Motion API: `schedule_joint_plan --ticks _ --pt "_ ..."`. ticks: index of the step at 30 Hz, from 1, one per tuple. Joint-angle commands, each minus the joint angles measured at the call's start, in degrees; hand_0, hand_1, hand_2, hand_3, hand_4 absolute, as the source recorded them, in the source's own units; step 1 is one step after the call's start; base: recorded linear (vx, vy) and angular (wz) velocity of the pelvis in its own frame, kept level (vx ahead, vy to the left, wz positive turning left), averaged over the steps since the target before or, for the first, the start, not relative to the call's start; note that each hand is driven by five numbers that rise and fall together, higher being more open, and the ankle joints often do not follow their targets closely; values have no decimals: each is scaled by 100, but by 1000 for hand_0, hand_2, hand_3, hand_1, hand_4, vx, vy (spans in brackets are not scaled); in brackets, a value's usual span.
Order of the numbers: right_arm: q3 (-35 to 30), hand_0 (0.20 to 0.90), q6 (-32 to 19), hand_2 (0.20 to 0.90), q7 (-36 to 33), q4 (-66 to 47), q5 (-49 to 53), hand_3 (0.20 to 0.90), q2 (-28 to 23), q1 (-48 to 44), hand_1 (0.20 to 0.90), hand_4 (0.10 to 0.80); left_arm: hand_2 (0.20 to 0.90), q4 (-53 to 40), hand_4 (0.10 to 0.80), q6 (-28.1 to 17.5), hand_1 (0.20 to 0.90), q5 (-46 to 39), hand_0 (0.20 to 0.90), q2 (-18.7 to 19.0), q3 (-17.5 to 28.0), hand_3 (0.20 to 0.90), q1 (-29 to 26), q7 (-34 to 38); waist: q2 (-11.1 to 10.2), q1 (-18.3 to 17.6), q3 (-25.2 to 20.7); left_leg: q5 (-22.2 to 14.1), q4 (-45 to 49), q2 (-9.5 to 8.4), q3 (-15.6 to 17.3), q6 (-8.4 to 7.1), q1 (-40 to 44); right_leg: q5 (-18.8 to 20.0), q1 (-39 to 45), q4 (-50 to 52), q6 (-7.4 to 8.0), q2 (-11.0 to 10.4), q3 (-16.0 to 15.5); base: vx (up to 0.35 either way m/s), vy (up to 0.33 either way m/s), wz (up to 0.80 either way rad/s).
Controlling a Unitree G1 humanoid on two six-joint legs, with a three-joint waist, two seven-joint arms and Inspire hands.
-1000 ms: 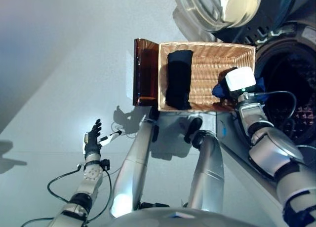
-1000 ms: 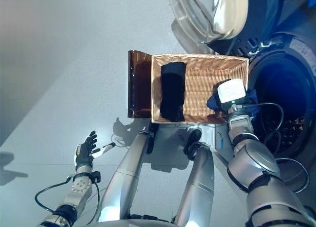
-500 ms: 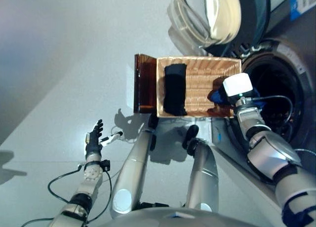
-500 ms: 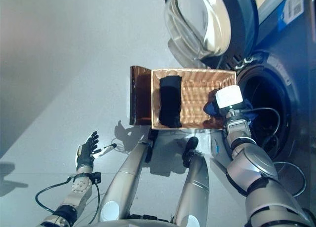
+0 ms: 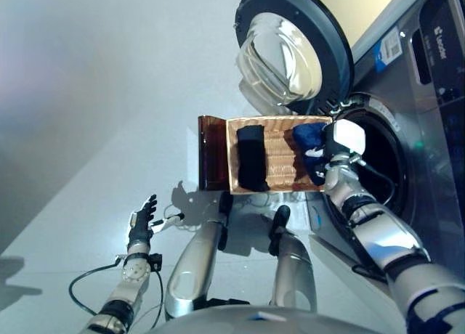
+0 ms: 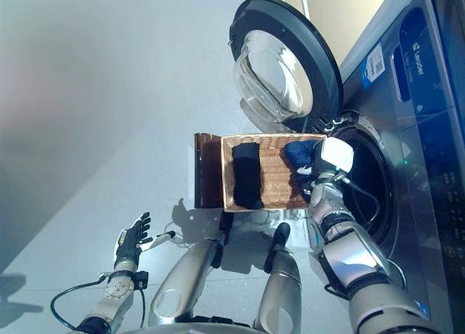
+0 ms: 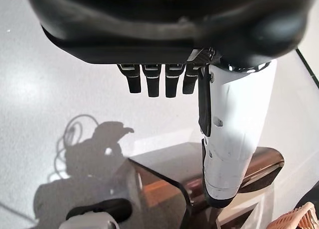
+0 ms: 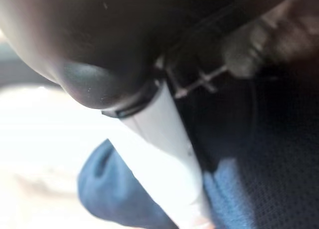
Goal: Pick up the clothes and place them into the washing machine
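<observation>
A shallow wicker basket [image 5: 280,160] rests on a low dark brown box [image 5: 212,160] beside the open washing machine drum [image 5: 378,163]. A black garment [image 5: 251,158] lies along the basket's left side. A blue garment [image 5: 308,141] is bunched at the basket's right end, next to the drum. My right hand [image 5: 325,157] is on this blue garment, under its white wrist box. In the right wrist view its white-covered thumb [image 8: 169,149] pinches the blue cloth [image 8: 114,194]. My left hand [image 5: 142,221] hangs low over the floor at the left, its fingers [image 7: 157,82] straight and empty.
The round glass door [image 5: 287,54] of the washing machine stands open above the basket. The machine's grey front panel [image 5: 436,72] rises on the right. Grey floor [image 5: 87,116] spreads to the left of the box.
The camera has tilted up, so the whole picture shifted and more of the machine shows. My right hand has closed on the blue garment at the basket's right end. The left hand has moved up.
</observation>
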Motion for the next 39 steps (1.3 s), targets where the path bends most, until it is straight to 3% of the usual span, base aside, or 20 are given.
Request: schedule_joint_plan --ticks 1,3,4,5,7,11,17,25,31,36,39 --pt "-342 200 -755 200 74 -451 1430 200 -162 247 200 300 900 101 800 -165 900 98 900 111 32 900 487 75 329 -83 -417 55 8 -11 -18 -419 -351 178 -18 -172 -272 60 -114 26 30 0" --pt "-672 200 -1063 200 297 -647 2391 200 60 454 200 300 900 95 800 -156 900 80 900 93 63 900 486 52 347 -102 -438 32 19 -20 -4 -406 -348 174 -37 -156 -268 54 -83 0 0 0" --pt "-673 200 -1063 200 299 -649 2393 200 59 458 200 300 900 94 800 -155 900 79 900 95 61 900 487 51 345 -99 -442 31 20 -20 -3 -406 -349 173 -40 -154 -268 54 -81 0 0 0" --pt "-974 200 -1340 200 649 -815 3382 200 272 673 200 300 900 54 800 -151 900 59 900 70 83 900 489 39 355 -129 -457 18 19 -19 21 -401 -354 161 -72 -143 -269 54 -57 9 25 -4" --pt "-1086 200 -1424 200 716 -759 3727 200 309 738 200 300 900 57 800 -137 900 73 900 60 82 900 488 39 358 -135 -466 7 31 -16 34 -395 -362 152 -88 -130 -273 53 -46 4 16 -4" --pt "-1965 200 -2069 200 1939 -1134 6787 200 886 1096 200 300 900 -117 800 -123 900 -16 900 -68 42 900 499 -73 427 -183 -481 -49 62 -24 78 -383 -408 101 -145 -111 -276 55 28 2 9 -5" --pt "-2626 200 -2359 200 2659 -1325 8438 200 1203 1296 200 300 900 -217 800 -92 900 -111 900 -190 -37 900 615 -270 583 -192 -546 -96 66 -52 111 -372 -406 72 -179 -93 -260 20 96 8 36 -10" --pt "-3421 200 -2941 200 2462 -1646 9080 200 1391 1301 200 300 900 37 800 -119 900 -305 900 -424 -403 900 679 -392 959 -263 -610 -114 28 -111 210 -348 -358 65 -164 -144 -225 5 245 4 51 -6" --pt "-3759 200 -3139 200 2135 -1549 9020 200 1111 961 200 300 900 172 800 -143 900 -332 900 -474 -600 900 709 -380 1200 -271 -705 -124 14 -144 246 -352 -362 51 -174 -147 -203 -16 325 7 33 -5" --pt "-4214 200 -3519 200 1446 -2012 8480 200 370 429 200 300 900 180 800 -192 900 -396 900 -475 -760 900 751 -375 1443 -309 -819 -133 -48 -174 290 -365 -308 50 -197 -187 -190 -30 436 20 39 -7" --pt "-4232 200 -3609 200 953 -2384 7743 200 -831 -358 200 300 900 -33 800 -274 900 -460 900 -326 -825 900 857 -458 1575 -282 -911 -187 -24 -202 346 -340 -293 82 -251 -201 -148 -53 568 23 57 -11"
